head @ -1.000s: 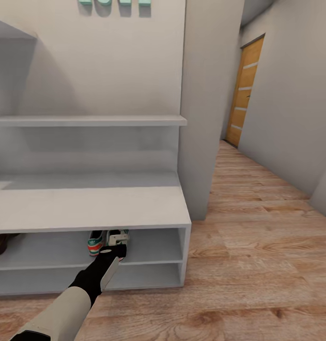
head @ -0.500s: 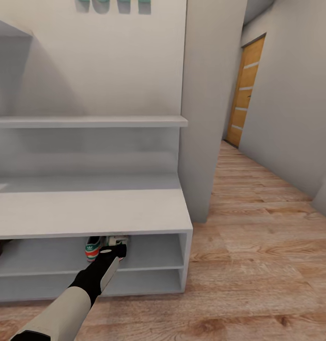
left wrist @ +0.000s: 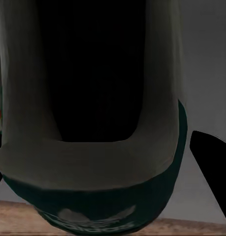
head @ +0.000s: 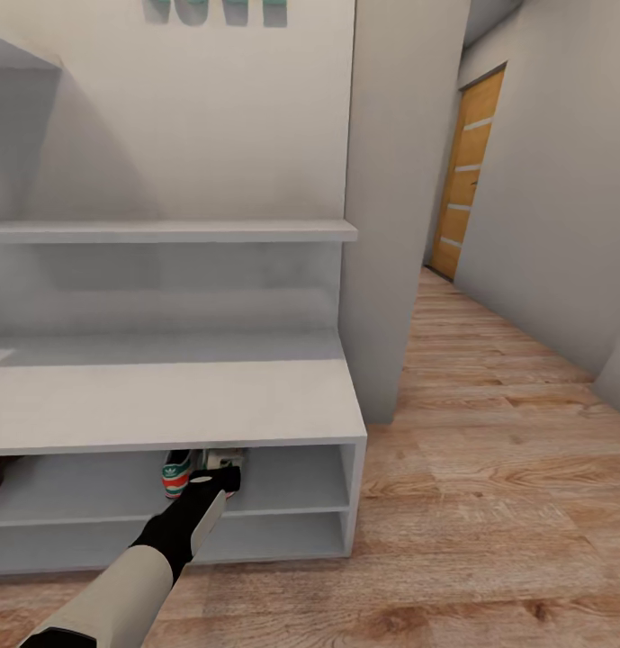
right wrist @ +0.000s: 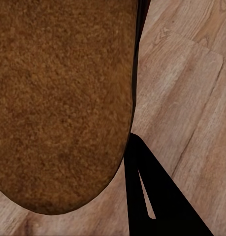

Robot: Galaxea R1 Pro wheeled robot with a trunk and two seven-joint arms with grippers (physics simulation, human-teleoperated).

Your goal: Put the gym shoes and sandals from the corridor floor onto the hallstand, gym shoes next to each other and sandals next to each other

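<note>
Two sneakers matter here: the left gripper (head: pixel 221 470) reaches into the rack's (head: pixel 166 396) upper low shelf, fingers open around one sneaker's heel, toe pointing deeper in. Its mate (head: pixel 176 472) stands just beside, heel outward. The right gripper (right wrist: pixel 142 196) presses a brown sandal (right wrist: pixel 58 98) over the floor (right wrist: pixel 191 98).

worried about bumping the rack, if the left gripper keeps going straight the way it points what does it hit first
Probably the back of the upper low shelf. The left gripper already has a sneaker between its fingers, so the sneaker's toe would likely meet it first; depth is unclear.
</note>
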